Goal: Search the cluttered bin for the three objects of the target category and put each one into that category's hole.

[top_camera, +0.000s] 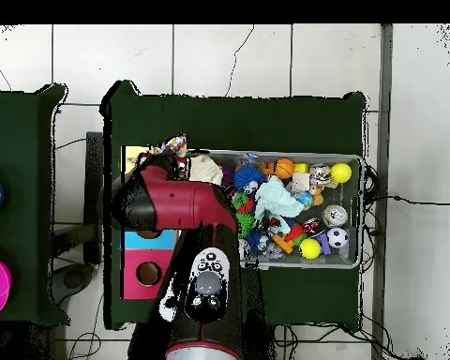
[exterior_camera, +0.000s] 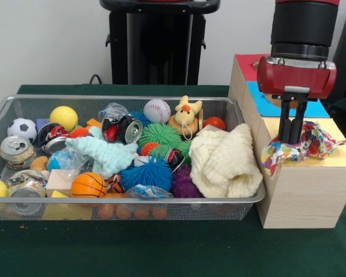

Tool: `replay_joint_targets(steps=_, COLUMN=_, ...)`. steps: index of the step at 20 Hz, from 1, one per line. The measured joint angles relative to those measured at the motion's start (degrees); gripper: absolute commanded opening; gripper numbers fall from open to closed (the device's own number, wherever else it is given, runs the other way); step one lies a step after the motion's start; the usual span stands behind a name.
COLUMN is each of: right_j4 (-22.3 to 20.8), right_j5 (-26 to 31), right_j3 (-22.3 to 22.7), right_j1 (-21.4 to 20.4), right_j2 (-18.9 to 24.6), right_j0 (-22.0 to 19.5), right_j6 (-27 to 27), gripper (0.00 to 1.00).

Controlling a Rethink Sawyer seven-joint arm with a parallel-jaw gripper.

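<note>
**Cloth draped over the box edge, not yet down the hole**

Cloth (exterior_camera: 303, 147), the bright patterned one, pinched between two black fingers (exterior_camera: 285, 124) of the gripper (exterior_camera: 291, 140), closed tight on a bunched fold. Resting on the yellow section (exterior_camera: 340, 157) of the wooden box (exterior_camera: 303, 196), with one end hanging over the front edge toward the bin and another tail spread to the side. Hole in the yellow section hidden under fabric and arm in both views, so alignment impossible to judge.

Likely trouble, as a judgement: released here, could simply stay piled on top or slide off the front edge, pulled by the hanging end. Could also bridge the opening instead of dropping, being wide and floppy. Could cling to the fingers on opening and lift away again.

Further out: cream towel (exterior_camera: 225, 164) slumped over the near corner of the wire bin (exterior_camera: 132, 209), just beside the box, and a pale blue cloth (exterior_camera: 106, 154) among balls and cans. Both probably of the same kind and not yet sorted; the towel is bulky and risks snagging the bin rim or dragging neighbours along.
</note>
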Motion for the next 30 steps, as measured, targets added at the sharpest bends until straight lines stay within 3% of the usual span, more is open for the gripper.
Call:
replay_joint_targets(steps=13, right_j4=0.0, right_j5=1.3, right_j3=0.2, right_j1=-0.2, right_j2=4.8, right_j0=-1.3, right_j6=0.0, gripper=0.00)
replay_joint_targets(steps=23, right_j4=0.0, right_j5=6.6, right_j3=0.2, right_j1=-0.4, right_j2=4.9, right_j0=-1.1, right_j6=0.0, gripper=0.00)
replay_joint_targets(steps=30, right_j4=0.0, right_j5=7.0, right_j3=0.2, right_j1=-0.4, right_j2=4.5, right_j0=-0.7, right_j6=0.0, gripper=0.00)
